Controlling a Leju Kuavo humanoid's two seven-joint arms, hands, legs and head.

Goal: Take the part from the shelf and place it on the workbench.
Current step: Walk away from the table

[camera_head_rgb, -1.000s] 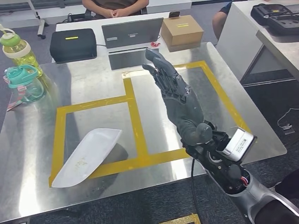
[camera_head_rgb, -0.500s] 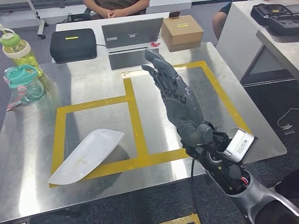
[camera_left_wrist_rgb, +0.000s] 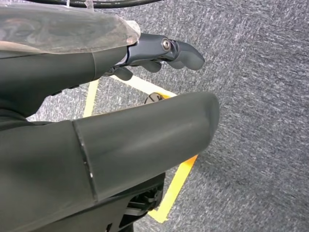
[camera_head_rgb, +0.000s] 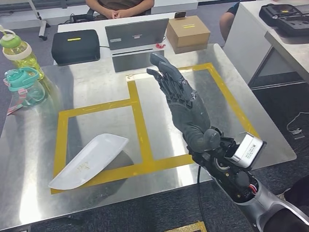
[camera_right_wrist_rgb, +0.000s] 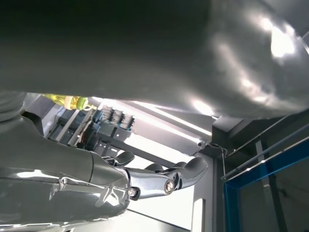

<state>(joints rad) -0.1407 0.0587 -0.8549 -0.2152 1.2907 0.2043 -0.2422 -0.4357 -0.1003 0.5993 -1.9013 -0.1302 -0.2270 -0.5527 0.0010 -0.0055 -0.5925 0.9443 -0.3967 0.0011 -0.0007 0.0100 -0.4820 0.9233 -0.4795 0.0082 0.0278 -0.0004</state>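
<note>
The white curved part point(camera_head_rgb: 87, 161) lies flat on the steel workbench point(camera_head_rgb: 109, 82), in the left square of the yellow tape point(camera_head_rgb: 140, 121), its near end over the front tape line. My right hand point(camera_head_rgb: 186, 108) hovers above the right square with fingers stretched out and apart, holding nothing, well to the right of the part. In the right wrist view the same hand point(camera_right_wrist_rgb: 109, 179) is bare, fingers extended. My left hand point(camera_left_wrist_rgb: 146, 130) hangs over grey carpet, its fingers point(camera_left_wrist_rgb: 171, 50) straight and holding nothing.
Two drink bottles point(camera_head_rgb: 20, 50) stand at the workbench's far left edge. A black case point(camera_head_rgb: 75, 46), a laptop point(camera_head_rgb: 136, 33) and a cardboard box point(camera_head_rgb: 188, 31) sit on a table behind, where a person point(camera_head_rgb: 118, 7) is seated. Another table point(camera_head_rgb: 251, 43) stands to the right.
The white part has slid and turned slightly leftward on the bench. My right hand has barely moved.
</note>
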